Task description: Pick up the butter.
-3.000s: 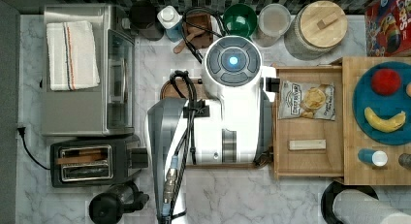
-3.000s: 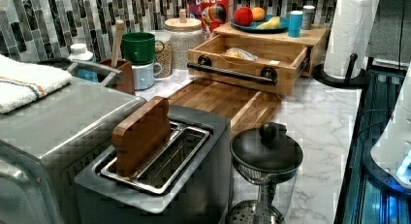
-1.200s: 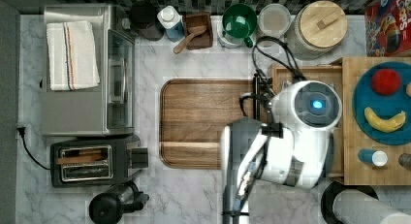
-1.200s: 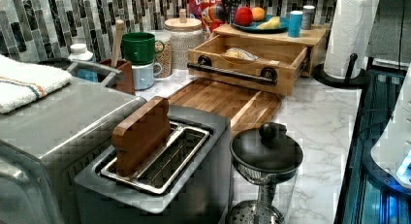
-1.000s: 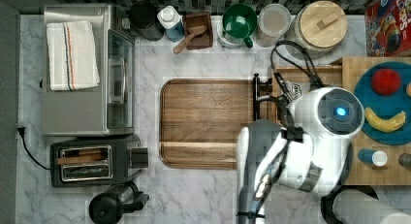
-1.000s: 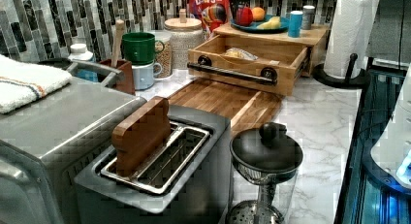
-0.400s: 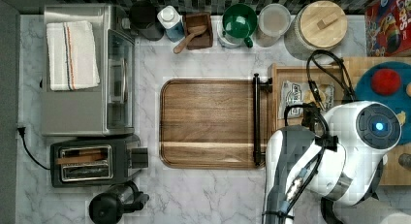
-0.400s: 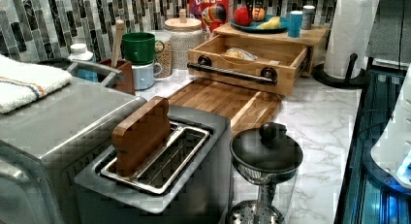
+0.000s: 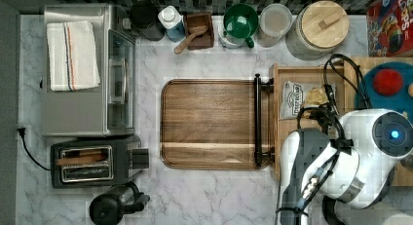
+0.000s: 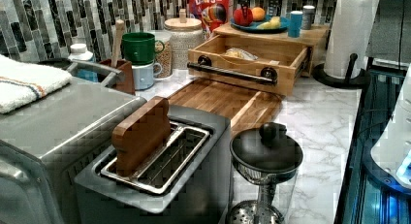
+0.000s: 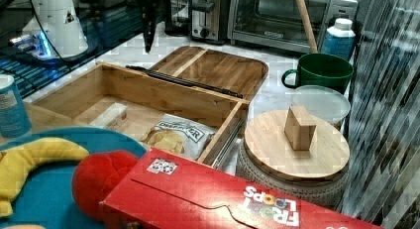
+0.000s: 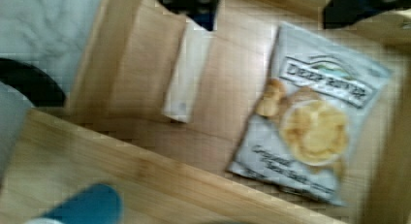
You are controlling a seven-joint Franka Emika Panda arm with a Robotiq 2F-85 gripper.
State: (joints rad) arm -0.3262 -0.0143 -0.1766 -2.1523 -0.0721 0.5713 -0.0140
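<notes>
the butter (image 12: 188,71), a pale slim stick, lies flat in the open wooden drawer (image 11: 148,92), beside the chip bag (image 12: 310,117) but apart from it. in the wrist view, two dark shapes above it are probably the gripper (image 12: 271,8) fingers, spread and holding nothing.

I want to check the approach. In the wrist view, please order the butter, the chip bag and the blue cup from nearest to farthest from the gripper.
1 and 2. Butter and chip bag, both in the drawer by the gripper: too close to call.
3. Blue cup, outside the drawer wall.
</notes>
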